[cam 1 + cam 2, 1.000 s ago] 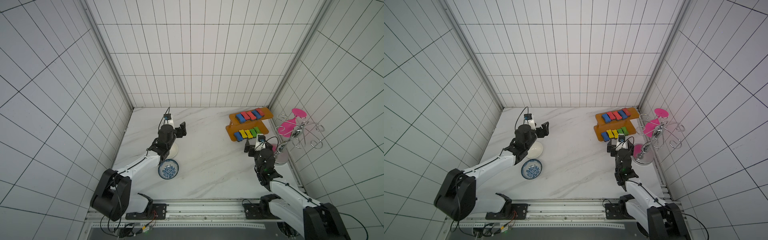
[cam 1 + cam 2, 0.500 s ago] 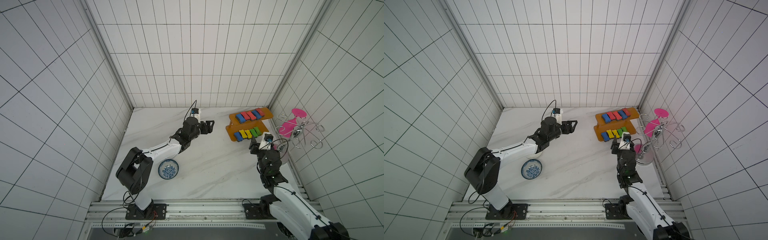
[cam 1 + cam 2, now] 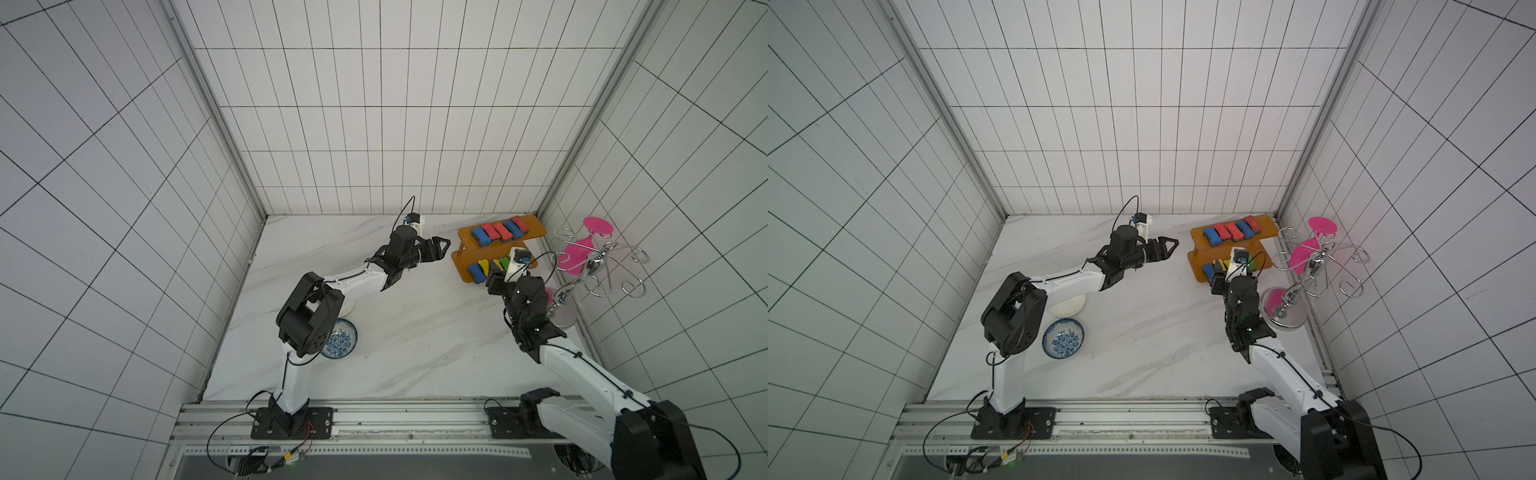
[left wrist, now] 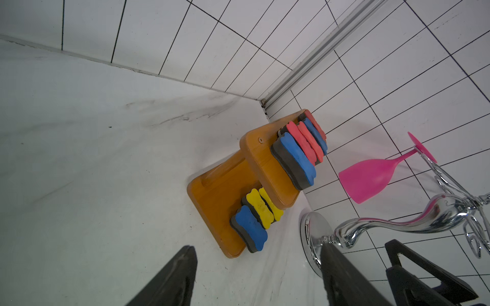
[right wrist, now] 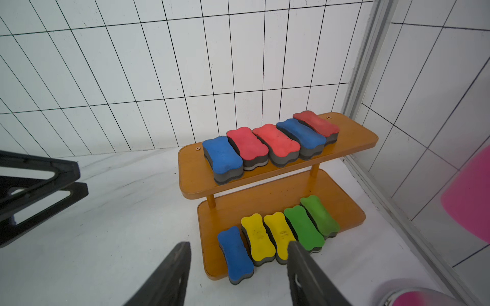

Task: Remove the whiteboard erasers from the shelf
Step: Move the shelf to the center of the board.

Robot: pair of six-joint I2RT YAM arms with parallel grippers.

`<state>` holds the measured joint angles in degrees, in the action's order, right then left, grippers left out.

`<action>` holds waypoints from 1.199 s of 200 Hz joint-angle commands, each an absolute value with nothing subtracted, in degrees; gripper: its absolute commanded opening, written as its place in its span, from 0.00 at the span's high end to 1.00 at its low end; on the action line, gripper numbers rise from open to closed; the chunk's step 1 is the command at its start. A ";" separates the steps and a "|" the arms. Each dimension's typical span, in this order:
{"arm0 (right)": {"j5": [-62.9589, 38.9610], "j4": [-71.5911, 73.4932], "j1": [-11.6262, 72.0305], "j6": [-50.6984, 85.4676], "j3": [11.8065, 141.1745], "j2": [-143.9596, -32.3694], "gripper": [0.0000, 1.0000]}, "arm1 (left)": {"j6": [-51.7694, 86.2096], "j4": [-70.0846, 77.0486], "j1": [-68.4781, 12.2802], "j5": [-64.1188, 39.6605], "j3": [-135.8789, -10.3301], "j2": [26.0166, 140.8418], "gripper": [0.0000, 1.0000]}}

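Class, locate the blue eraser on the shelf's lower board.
Right wrist view: the blue eraser ends the row beside a yellow eraser, at the orange shelf's end farthest from the side wall.

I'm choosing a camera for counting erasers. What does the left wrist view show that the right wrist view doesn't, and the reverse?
Only the left wrist view: the chrome rack's curved stem and the pink glass in full.

Only the right wrist view: the two green erasers on the lower board, and the left pincer.

Both: the orange shelf, its five upper erasers, the lower blue eraser and the two yellow erasers.
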<state>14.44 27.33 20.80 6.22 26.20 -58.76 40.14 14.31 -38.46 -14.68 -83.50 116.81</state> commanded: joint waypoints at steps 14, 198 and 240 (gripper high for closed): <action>17.85 30.00 21.62 4.74 27.96 -58.52 0.40 | 43.30 15.82 -38.64 -17.43 -88.23 120.75 0.23; 20.22 29.80 21.61 3.87 28.64 -56.52 0.38 | 56.08 15.98 -40.78 -22.53 -104.93 135.15 0.28; 19.60 28.01 21.58 4.22 29.00 -55.03 0.38 | 59.66 16.80 -41.14 -23.53 -110.14 139.95 0.35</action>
<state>19.14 29.65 21.04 3.68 26.89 -56.40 57.17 15.62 -40.93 -22.35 -106.72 136.94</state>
